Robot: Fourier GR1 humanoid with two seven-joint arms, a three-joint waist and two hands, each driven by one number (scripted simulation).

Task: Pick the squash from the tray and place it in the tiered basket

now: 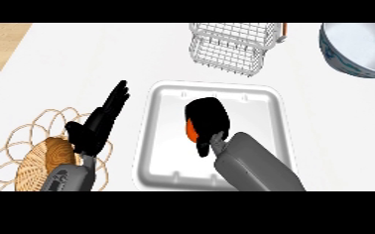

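Note:
A white tray [164, 144] lies in the middle of the counter. My right hand [208, 118] is down inside it, fingers curled over an orange squash [190, 130] of which only a sliver shows at the hand's left side. The wire tiered basket [230, 47] stands beyond the tray, at the back. My left hand [99, 121] is open with fingers stretched forward, slanting to the right, left of the tray.
A woven wicker trivet or basket [40, 151] lies at the lower left, partly under my left forearm. A white bowl with a blue pattern [350, 47] sits at the back right. The counter's wooden edge shows at the top left.

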